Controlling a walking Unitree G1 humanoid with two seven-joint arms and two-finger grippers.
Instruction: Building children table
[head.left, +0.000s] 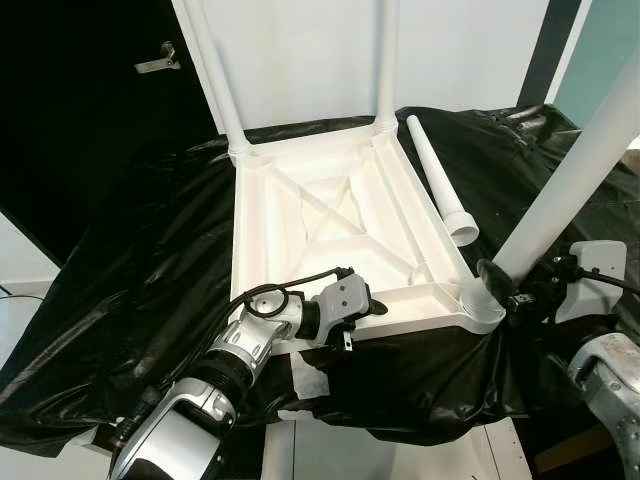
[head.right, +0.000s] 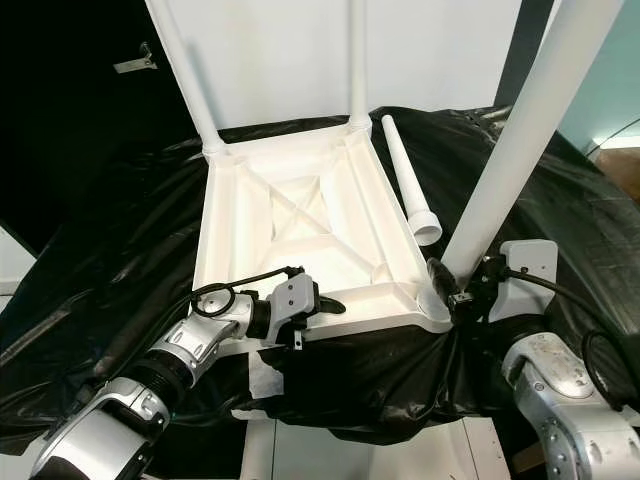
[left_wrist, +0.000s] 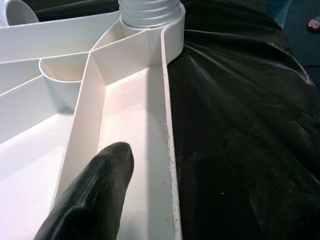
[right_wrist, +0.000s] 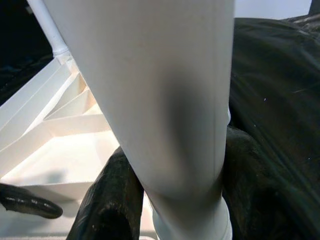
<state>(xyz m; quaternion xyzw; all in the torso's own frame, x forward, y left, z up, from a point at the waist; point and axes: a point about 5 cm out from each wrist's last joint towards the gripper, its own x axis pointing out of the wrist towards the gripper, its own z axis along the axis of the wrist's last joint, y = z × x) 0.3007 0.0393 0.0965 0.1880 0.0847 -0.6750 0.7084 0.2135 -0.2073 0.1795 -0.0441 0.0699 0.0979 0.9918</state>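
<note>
A white plastic table top (head.left: 330, 200) lies upside down on a black sheet (head.left: 150, 280). Two white legs (head.left: 215, 70) stand in its far corners. At the near right corner a third leg (head.left: 570, 170) stands tilted in its socket (head.left: 480, 305). My right gripper (head.left: 497, 283) is shut on this leg just above the socket, one black finger (right_wrist: 110, 200) on each side. My left gripper (head.left: 375, 307) is open at the table top's near rim, with one finger (left_wrist: 95, 200) lying inside the rim channel. A fourth leg (head.left: 440, 180) lies loose on the sheet, right of the table top.
The black sheet drapes over a white support (head.left: 400, 450) and hangs off the near edge. White tape (head.left: 305, 375) sticks to the sheet below the rim. A dark door with a metal handle (head.left: 160, 60) is at the far left, a white wall behind.
</note>
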